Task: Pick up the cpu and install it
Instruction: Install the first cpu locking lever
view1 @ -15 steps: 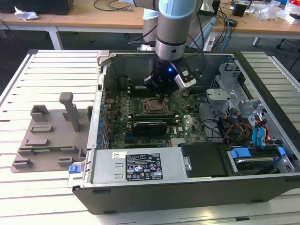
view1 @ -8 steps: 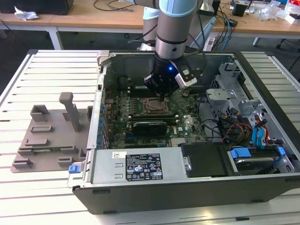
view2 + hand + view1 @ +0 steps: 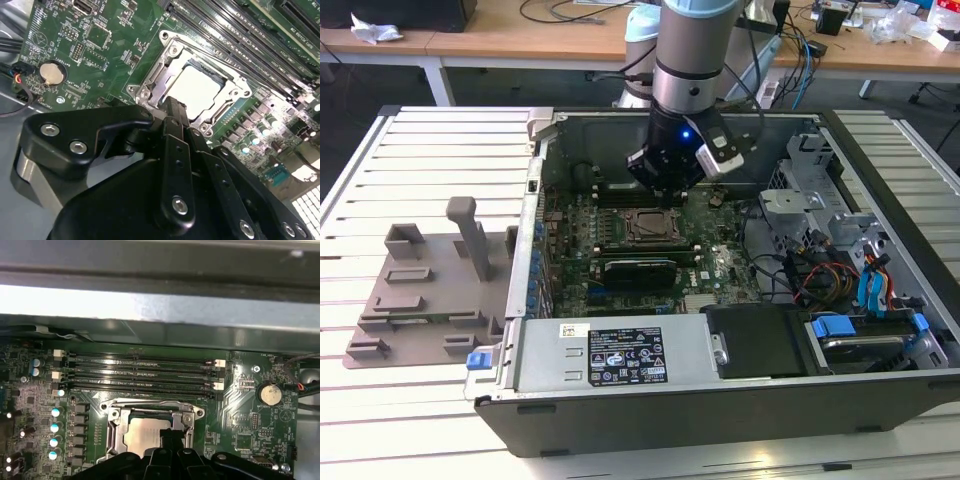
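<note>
Already the cpu (image 3: 196,91) lay flat inside the socket (image 3: 150,80), squared to its frame so it could seat, while the gripper (image 3: 672,170) hung just above it, fingers closed on nothing.

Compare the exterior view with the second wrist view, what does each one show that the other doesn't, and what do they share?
Exterior view alone: the whole open black computer case on a white slatted table, a grey plastic tray on the exterior view's left, the silver power supply box and the blue-latched drive bays.

Second wrist view alone: the round silver coin battery and the pale square cpu lying inside the silver metal socket frame.

Both: the green motherboard and the black gripper poised just above the socket.
</note>
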Robot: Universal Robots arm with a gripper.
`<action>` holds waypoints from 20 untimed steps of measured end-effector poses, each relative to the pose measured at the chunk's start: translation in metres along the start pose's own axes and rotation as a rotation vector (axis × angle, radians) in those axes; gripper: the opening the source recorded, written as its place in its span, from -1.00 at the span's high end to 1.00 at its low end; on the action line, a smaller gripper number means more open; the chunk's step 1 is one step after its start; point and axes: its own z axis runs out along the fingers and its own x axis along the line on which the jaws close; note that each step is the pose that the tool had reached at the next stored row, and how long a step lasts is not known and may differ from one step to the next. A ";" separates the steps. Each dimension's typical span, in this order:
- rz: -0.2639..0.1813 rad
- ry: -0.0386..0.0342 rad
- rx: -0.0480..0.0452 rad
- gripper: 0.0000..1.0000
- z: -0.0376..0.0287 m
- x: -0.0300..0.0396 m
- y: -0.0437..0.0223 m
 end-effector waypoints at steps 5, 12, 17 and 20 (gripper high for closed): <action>0.000 0.0000 0.0001 0.79 -0.0117 0.0002 0.0002; 0.000 0.0001 0.0006 0.79 -0.0274 0.0004 0.0005; 0.000 0.0000 0.0005 0.79 -0.0302 0.0004 0.0006; 0.000 0.0000 0.0006 0.79 -0.0304 0.0004 0.0006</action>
